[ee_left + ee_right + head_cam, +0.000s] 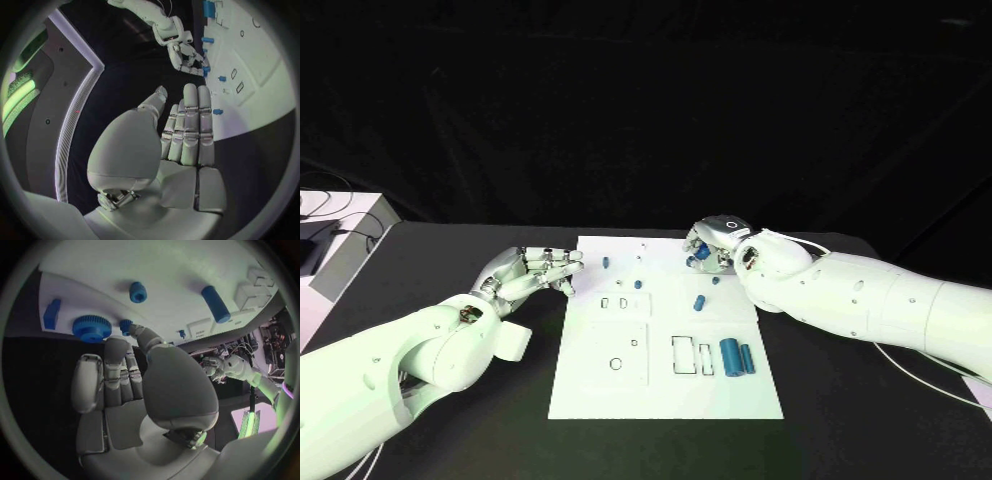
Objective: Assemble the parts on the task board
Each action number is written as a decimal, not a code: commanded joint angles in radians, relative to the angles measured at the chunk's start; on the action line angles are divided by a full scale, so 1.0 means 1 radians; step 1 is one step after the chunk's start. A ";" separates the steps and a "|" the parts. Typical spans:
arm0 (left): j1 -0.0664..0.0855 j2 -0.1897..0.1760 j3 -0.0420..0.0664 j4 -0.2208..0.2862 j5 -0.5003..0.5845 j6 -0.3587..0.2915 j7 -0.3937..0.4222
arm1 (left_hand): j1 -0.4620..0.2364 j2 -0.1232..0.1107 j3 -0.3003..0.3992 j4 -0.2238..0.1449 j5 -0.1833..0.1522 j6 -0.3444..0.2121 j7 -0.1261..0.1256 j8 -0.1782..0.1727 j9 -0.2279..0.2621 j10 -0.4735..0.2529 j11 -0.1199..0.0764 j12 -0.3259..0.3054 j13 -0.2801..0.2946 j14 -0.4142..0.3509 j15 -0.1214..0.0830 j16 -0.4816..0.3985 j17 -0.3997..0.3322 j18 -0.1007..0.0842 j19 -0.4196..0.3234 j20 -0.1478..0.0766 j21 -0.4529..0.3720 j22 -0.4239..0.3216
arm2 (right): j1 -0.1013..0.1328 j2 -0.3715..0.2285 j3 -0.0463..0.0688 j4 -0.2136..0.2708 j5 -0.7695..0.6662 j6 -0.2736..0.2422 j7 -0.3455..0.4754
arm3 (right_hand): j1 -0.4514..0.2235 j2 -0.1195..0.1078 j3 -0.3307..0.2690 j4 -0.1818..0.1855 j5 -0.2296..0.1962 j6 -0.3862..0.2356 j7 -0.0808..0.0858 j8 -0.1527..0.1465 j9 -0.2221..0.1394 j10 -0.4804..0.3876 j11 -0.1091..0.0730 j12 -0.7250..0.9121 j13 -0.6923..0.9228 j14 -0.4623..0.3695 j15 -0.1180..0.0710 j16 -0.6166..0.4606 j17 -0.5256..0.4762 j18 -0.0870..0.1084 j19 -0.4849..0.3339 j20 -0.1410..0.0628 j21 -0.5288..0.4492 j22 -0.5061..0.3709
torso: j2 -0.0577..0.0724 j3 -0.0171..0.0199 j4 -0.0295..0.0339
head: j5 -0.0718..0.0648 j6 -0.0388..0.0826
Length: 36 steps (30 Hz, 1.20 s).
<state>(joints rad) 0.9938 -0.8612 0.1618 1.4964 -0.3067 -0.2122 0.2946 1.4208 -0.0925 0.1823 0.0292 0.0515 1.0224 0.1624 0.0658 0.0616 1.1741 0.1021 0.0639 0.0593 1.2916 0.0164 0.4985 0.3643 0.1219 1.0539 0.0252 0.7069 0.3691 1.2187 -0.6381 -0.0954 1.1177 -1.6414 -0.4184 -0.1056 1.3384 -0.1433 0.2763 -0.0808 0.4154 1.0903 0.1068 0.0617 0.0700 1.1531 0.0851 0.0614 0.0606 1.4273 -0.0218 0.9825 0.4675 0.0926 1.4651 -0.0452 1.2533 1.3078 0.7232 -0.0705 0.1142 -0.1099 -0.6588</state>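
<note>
White task board (596, 395); small blue parts (738, 357) scattered across it

A black table (473, 400) stands against a black backdrop (646, 110).

task board (668, 395): matt white, smooth | parts (730, 356): blue plastic | table (848, 420): matt black

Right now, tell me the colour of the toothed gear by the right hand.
Blue; the gear shows best in the right wrist view.
</note>
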 commanded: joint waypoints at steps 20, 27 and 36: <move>-0.005 0.003 0.001 -0.009 -0.004 0.008 0.001 | 0.010 0.000 0.003 0.005 -0.003 -0.002 0.007 -0.003 0.001 -0.007 0.005 -0.006 -0.001 -0.001 0.003 -0.007 -0.001 0.008 -0.003 -0.001 -0.003 -0.004 | -0.002 0.006 0.000 -0.011 0.023 0.060 0.027 | -0.045 0.018 0.053 -0.052 -0.004 0.021 0.015 0.001 0.000 0.006 -0.002 -0.002 0.000 0.003 -0.004 -0.003 -0.006 0.013 0.081 -0.003 -0.001 0.014 | 0.001 -0.0024 -0.0006 | -0.001 -0.013; -0.005 0.002 0.001 -0.006 -0.004 0.009 0.001 | 0.010 0.000 0.003 0.005 -0.003 -0.002 0.007 -0.003 0.001 -0.007 0.005 -0.006 -0.001 -0.001 0.003 -0.007 -0.001 0.008 -0.003 -0.001 -0.003 -0.004 | -0.002 0.010 0.000 -0.015 0.023 0.085 0.027 | -0.046 0.021 0.053 -0.053 0.000 0.027 0.016 0.001 0.000 0.006 -0.001 -0.002 0.000 0.003 -0.004 -0.003 -0.006 0.013 0.081 -0.002 -0.002 0.013 | 0.002 -0.0024 -0.0004 | -0.003 -0.014; -0.005 0.002 0.001 -0.005 -0.004 0.009 0.002 | 0.009 -0.001 0.007 0.005 -0.002 -0.003 0.007 -0.003 0.001 -0.007 0.005 -0.005 -0.001 -0.002 0.004 -0.007 0.000 0.008 -0.006 -0.001 0.002 -0.005 | -0.002 0.011 0.000 -0.020 0.024 0.093 0.028 | -0.045 0.031 0.061 -0.055 0.002 0.035 0.016 0.001 0.000 0.019 -0.005 -0.002 0.000 0.003 -0.006 -0.003 -0.006 0.013 0.081 -0.003 -0.002 0.012 | 0.001 -0.0028 0.0007 | -0.003 -0.015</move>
<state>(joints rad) 0.9890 -0.8605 0.1618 1.4885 -0.3074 -0.2120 0.2915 1.4208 -0.0925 0.1864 0.0332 0.0515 1.0188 0.1659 0.0658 0.0615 1.1704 0.1057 0.0639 0.0592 1.2916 0.0164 0.4985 0.3644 0.1219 1.0540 0.0252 0.7069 0.3646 1.2168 -0.6277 -0.0956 1.0977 -1.6153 -0.3499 -0.0876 1.2959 -0.1169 0.3329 -0.1354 0.4143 1.1199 0.1235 0.0616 0.0700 1.1671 0.0797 0.0614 0.0602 1.4273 -0.0217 0.9807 0.4620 0.0925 1.4645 -0.0446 1.2527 1.3073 0.7241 -0.0729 0.1144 -0.1124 -0.6734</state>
